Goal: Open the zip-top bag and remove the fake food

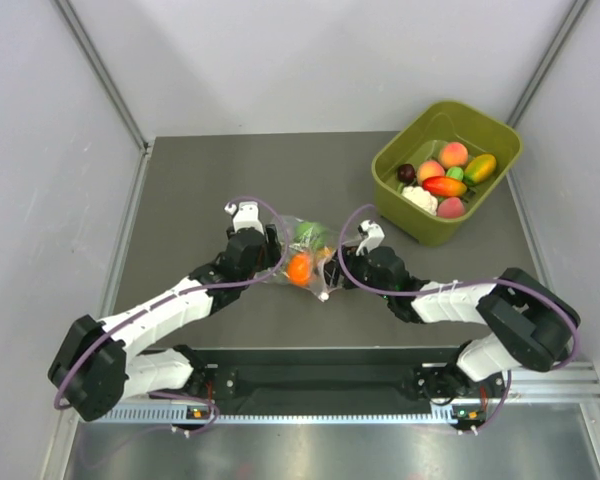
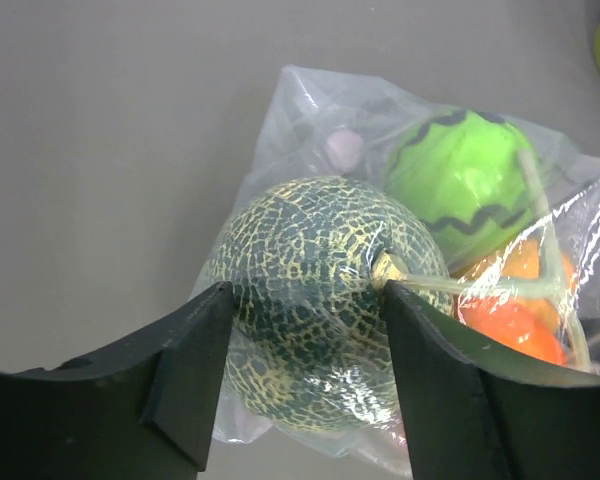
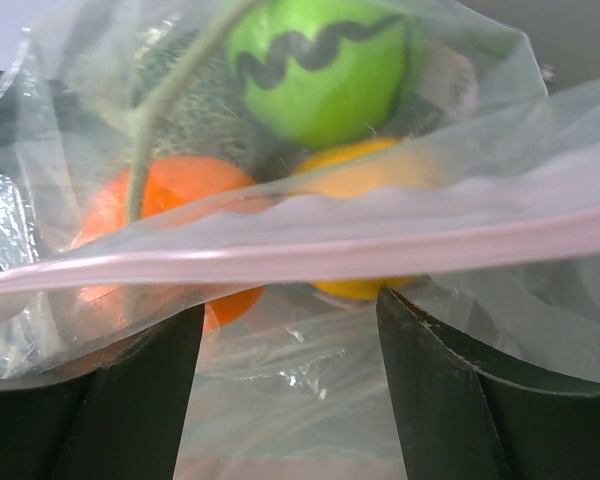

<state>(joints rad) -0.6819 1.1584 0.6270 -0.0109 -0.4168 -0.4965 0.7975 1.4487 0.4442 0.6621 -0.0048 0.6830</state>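
Left gripper [image 2: 308, 298] is opening around a netted melon [image 2: 310, 235] through the zip-top bag [image 2: 300, 100], one finger on each side. Just past it, inside the bag, are a green fruit [image 2: 460, 180] and an orange fruit [image 2: 515, 325]. Right gripper [image 3: 290, 305] is spread wide, with the pink zip strip [image 3: 380, 252] lying across just above its fingers and loose plastic between them. The olive tub [image 1: 420, 225] sits well beyond it.

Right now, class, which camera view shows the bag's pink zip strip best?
The right wrist view: the pink zip strip crosses the frame close up. Top external shows the zip-top bag too small; left wrist shows no clear strip.
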